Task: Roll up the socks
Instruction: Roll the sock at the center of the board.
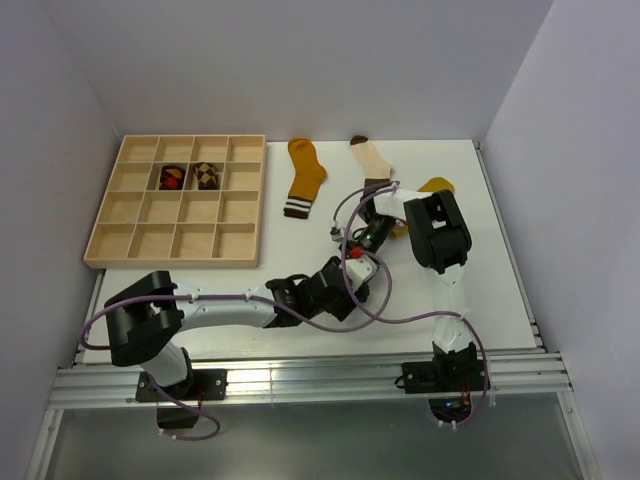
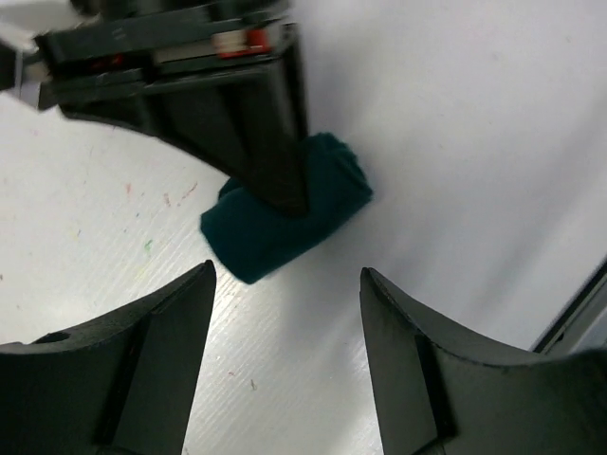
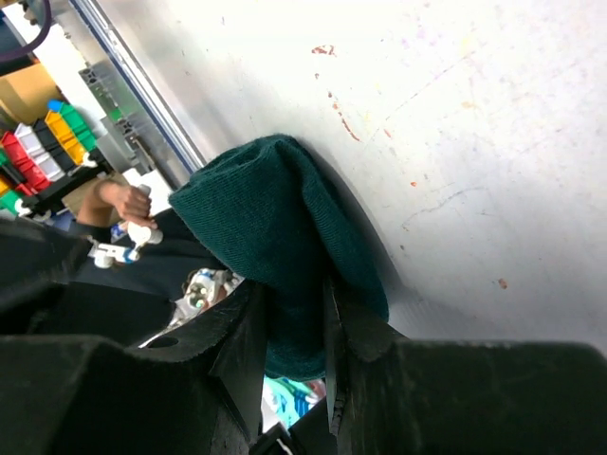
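A rolled teal sock [image 2: 285,223] lies on the white table, and my right gripper [image 3: 294,313] is shut on it, its fingers [image 2: 270,142] pressing down from above. The same teal sock [image 3: 256,209] bulges out between those jaws in the right wrist view. My left gripper [image 2: 287,272] stands open just short of the roll, touching nothing. In the top view both grippers meet mid-table, left gripper [image 1: 345,268] and right gripper [image 1: 380,228], hiding the teal sock. Flat at the back lie a mustard sock [image 1: 305,178], a cream sock [image 1: 372,160] and a yellow sock [image 1: 436,185] partly behind the right arm.
A wooden compartment tray [image 1: 130,215] sits at the back left, with a rolled sock [image 1: 172,177] and another rolled sock [image 1: 206,176] in two neighbouring cells. Purple cables [image 1: 360,300] loop between the arms. Walls close in the table on three sides.
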Robot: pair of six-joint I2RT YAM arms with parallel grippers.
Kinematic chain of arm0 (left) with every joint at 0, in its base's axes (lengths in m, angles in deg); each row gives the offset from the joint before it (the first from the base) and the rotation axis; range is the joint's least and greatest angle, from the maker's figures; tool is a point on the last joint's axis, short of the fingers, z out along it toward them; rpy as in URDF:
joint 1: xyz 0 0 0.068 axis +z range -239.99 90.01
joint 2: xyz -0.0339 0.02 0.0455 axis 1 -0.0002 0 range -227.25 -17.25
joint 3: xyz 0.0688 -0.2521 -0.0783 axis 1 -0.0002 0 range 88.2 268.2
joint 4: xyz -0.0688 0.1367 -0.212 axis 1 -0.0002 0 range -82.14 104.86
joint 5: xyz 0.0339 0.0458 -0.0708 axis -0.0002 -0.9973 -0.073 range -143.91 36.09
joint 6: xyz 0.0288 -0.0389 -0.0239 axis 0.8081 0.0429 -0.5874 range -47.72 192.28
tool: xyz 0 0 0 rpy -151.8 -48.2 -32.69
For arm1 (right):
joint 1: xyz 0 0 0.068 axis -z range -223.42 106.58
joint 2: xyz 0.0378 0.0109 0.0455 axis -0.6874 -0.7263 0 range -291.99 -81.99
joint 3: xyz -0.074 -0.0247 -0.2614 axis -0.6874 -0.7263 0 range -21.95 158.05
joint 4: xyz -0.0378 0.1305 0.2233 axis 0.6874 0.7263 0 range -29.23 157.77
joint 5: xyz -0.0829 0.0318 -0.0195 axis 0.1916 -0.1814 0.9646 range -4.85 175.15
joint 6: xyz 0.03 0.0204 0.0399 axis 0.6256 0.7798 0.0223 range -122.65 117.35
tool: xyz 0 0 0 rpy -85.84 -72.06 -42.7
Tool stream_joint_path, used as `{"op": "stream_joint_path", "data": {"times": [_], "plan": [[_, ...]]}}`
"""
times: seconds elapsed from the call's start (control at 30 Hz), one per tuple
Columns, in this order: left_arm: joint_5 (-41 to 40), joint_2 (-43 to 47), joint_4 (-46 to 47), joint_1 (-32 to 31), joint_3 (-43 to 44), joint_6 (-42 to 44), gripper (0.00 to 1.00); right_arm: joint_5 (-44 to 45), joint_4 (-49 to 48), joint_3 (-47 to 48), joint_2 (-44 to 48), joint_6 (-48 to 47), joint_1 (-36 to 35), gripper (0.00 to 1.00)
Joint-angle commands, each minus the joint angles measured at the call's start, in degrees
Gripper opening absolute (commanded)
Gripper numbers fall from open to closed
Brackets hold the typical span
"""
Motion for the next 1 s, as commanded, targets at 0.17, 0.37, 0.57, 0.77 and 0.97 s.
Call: {"op": "stream_joint_path", "data": {"times": [0.17, 0.37, 0.57, 0.77, 0.97], "plan": [[-4.96, -1.14, 13.00, -4.86, -3.91, 21.80, 0.67, 10.69, -3.25, 2.35, -3.66, -2.69, 0.72, 0.22], [-4.69, -1.48, 22.60, -4.51, -8.67, 31.73, 0.66, 10.78, -1.58, 3.32, -4.54, -3.13, 0.72, 0.22], [-2.33, -3.15, 29.20, -3.37, -10.78, 37.54, 0.67, 10.78, -1.41, 3.50, -4.80, -3.05, 0.81, 0.22], [2.42, -4.74, 28.32, -2.40, -10.60, 40.53, 0.66, 10.42, -0.88, 3.58, -5.24, -3.22, 0.72, 0.22], [4.89, -6.32, 29.37, -2.40, -11.04, 39.39, 0.68, 9.20, 0.52, 3.94, -6.12, -4.10, 0.90, 0.23]]}}
